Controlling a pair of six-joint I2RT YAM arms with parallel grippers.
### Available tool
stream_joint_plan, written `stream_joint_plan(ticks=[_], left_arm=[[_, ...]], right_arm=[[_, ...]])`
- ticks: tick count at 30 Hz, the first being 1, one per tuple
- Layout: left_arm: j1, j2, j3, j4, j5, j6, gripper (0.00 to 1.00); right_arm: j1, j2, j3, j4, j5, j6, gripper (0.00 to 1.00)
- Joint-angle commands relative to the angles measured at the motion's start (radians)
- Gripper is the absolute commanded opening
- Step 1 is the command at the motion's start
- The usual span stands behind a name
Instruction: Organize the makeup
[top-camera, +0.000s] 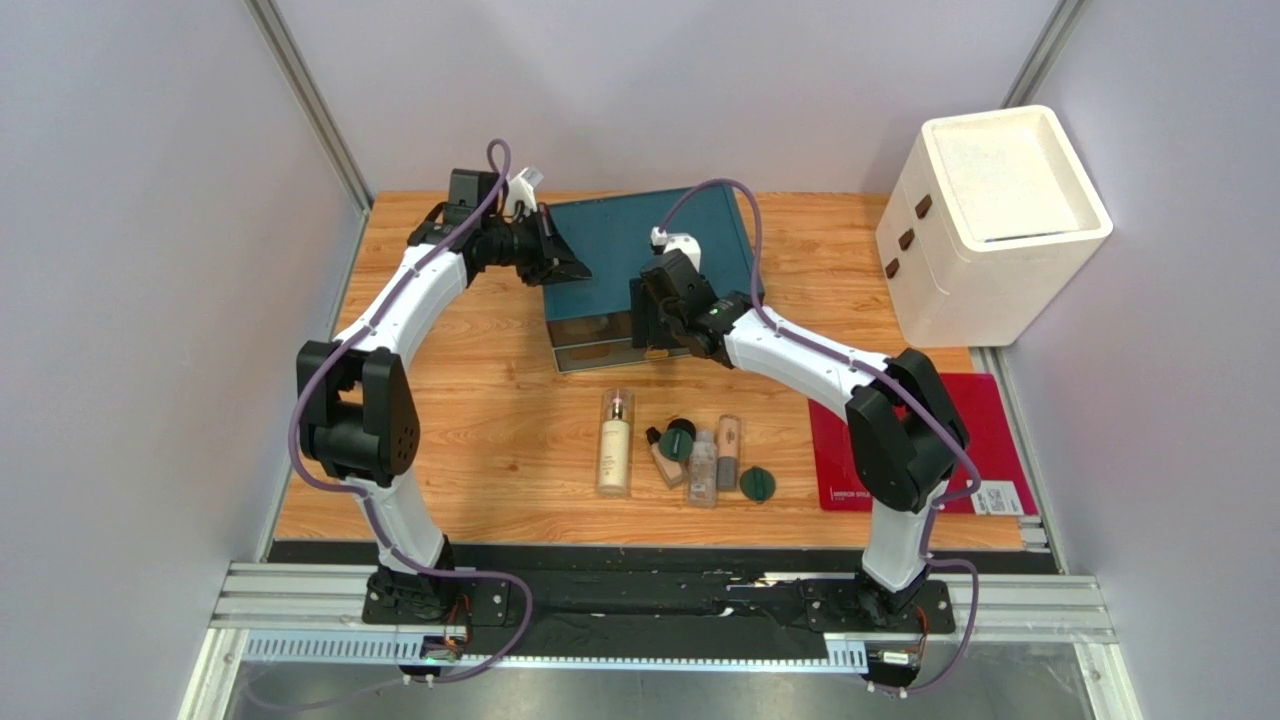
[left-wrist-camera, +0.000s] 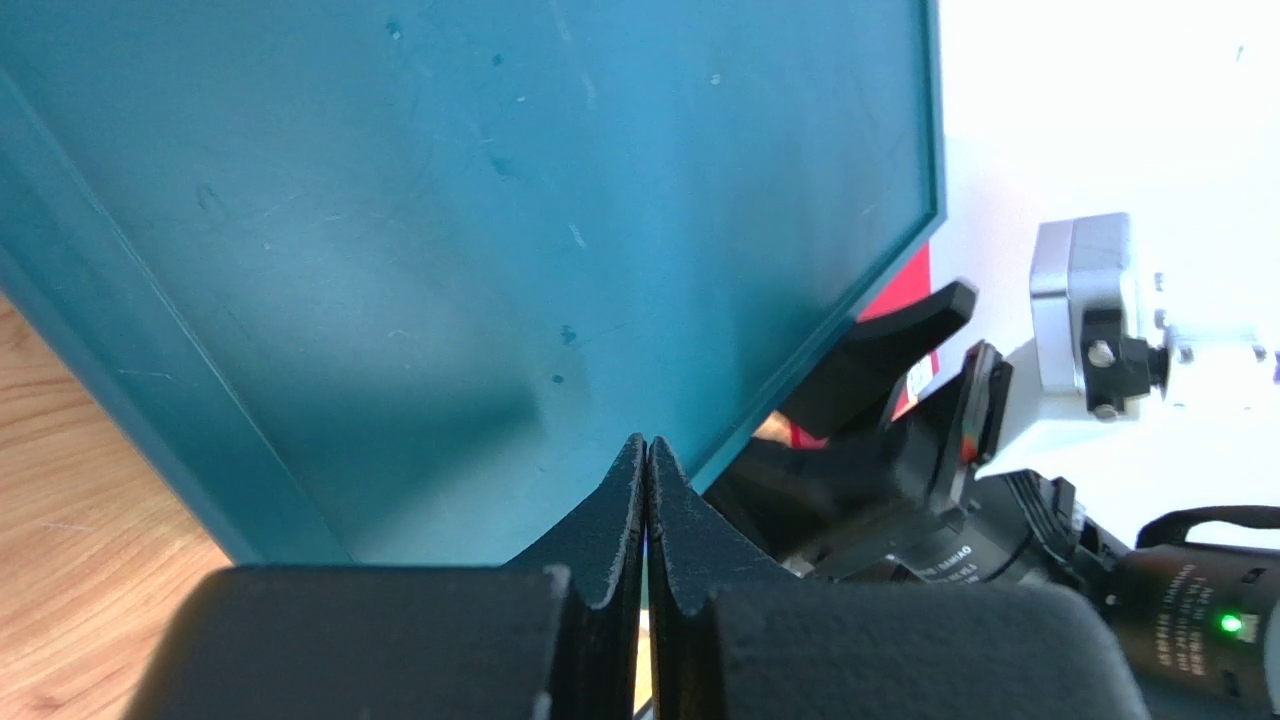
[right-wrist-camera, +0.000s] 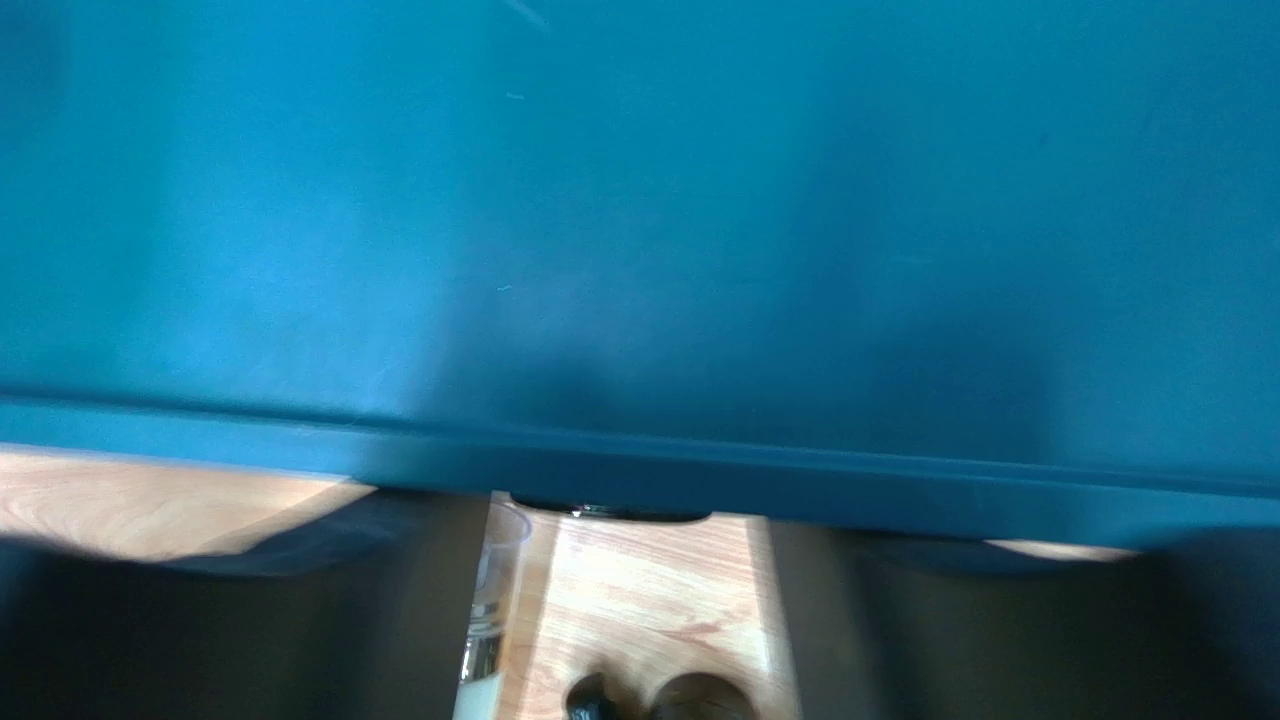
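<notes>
The makeup lies in a group on the wooden table in front of the teal box (top-camera: 646, 248): a tall cream bottle with a gold cap (top-camera: 613, 443), two slim tubes (top-camera: 702, 467) (top-camera: 729, 450), two dark green discs (top-camera: 679, 441) (top-camera: 756, 483) and a small dark jar (top-camera: 657, 437). My left gripper (top-camera: 568, 267) is shut and empty, its tips (left-wrist-camera: 646, 450) against the box's teal top at its left edge. My right gripper (top-camera: 655, 327) is open at the box's front edge (right-wrist-camera: 631, 518). Between its blurred fingers I see the bottle (right-wrist-camera: 484, 630) and a dark disc (right-wrist-camera: 700, 699).
A clear drawer (top-camera: 601, 348) shows at the box's front. A red mat (top-camera: 984, 435) lies at the right under my right arm. A white box (top-camera: 999, 210) stands at the back right, off the table's corner. My right arm shows in the left wrist view (left-wrist-camera: 962, 510).
</notes>
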Motion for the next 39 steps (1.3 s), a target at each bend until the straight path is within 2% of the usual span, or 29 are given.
stream_joint_plan(ticks=[1, 2, 3, 5, 14, 30, 34, 39], left_arm=[[-0.007, 0.023, 0.044, -0.009, -0.003, -0.014, 0.00], [-0.008, 0.026, 0.044, -0.010, 0.000, -0.015, 0.00], [-0.008, 0.027, 0.043, -0.012, -0.001, -0.017, 0.00], [-0.007, 0.030, 0.041, -0.012, -0.001, -0.018, 0.00], [-0.008, 0.052, 0.058, -0.036, -0.018, -0.017, 0.00], [-0.008, 0.178, 0.184, -0.138, -0.058, -0.037, 0.00], [-0.008, 0.182, 0.191, -0.138, -0.052, -0.024, 0.00], [-0.008, 0.144, 0.200, -0.107, -0.029, -0.017, 0.00]], right_arm=[[0.003, 0.016, 0.043, 0.046, 0.073, 0.048, 0.49], [0.003, 0.013, 0.045, 0.043, 0.096, 0.050, 0.38], [0.003, 0.011, 0.040, 0.038, 0.106, 0.060, 0.16], [0.003, -0.001, 0.034, 0.033, 0.128, 0.065, 0.00], [0.009, -0.073, -0.060, 0.035, 0.131, 0.056, 0.00], [0.123, -0.298, -0.247, -0.082, 0.119, 0.044, 0.00], [0.126, -0.305, -0.258, -0.092, 0.139, 0.053, 0.00], [0.123, -0.222, -0.200, -0.100, 0.200, 0.042, 0.00]])
